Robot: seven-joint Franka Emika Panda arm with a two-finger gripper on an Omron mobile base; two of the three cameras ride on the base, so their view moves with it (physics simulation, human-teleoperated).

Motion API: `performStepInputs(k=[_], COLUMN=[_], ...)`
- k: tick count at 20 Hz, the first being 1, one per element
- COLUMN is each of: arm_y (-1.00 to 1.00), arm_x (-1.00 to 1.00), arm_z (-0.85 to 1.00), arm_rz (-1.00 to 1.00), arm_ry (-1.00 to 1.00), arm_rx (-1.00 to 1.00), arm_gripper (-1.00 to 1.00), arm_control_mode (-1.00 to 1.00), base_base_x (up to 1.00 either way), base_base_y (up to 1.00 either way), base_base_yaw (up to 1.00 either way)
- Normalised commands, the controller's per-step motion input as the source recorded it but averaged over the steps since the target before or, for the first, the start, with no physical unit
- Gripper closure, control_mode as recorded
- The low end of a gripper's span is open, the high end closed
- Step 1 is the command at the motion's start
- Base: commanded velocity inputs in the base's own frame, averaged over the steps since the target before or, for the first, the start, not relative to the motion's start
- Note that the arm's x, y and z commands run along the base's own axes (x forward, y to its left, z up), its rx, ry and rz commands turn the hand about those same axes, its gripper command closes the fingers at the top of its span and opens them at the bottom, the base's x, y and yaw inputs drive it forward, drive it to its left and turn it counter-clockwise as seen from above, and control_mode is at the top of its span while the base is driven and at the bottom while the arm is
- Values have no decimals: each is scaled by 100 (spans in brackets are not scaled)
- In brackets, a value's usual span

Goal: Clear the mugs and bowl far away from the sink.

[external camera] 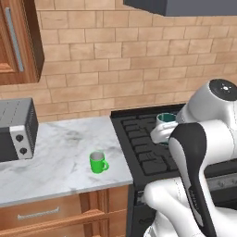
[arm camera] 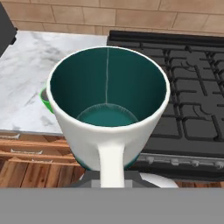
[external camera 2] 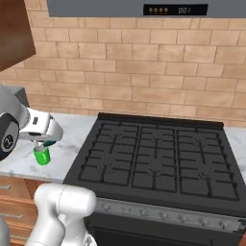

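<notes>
My gripper (external camera 2: 45,139) is shut on a white mug (arm camera: 107,87) with a teal inside. It holds the mug upright by the handle side, in the air over the left edge of the stove. The mug's teal inside (external camera: 165,118) peeks out beside my forearm. A small bright green mug (external camera: 98,162) stands on the marble counter left of the stove. It sits just below and beyond the held mug (external camera 2: 48,143), apart from it. The green mug (arm camera: 43,99) shows as a sliver behind the held one. The bowl and the sink are out of view.
A black gas stove (external camera 2: 153,158) with raised grates takes up the right side. The marble counter (external camera: 55,157) runs left to a grey toaster oven (external camera: 16,129). A wooden wall cabinet (external camera: 18,41) hangs above, and a range hood (external camera 2: 144,8) over the stove.
</notes>
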Motion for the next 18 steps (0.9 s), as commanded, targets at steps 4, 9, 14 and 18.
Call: performStepInputs(k=[4,9,14,18], arm_y=[0,0,0,2], arm_x=[0,0,0,41], arm_z=[0,0,0,-9], arm_rz=[0,0,0,20], arm_ry=[0,0,0,0], arm_rx=[0,0,0,-4], arm_gripper=[100,100,100,100], arm_control_mode=[100,100,100,-100], base_base_x=[100,100,89,39], base_base_y=[13,0,11,2], base_base_yaw=[27,51,46,20])
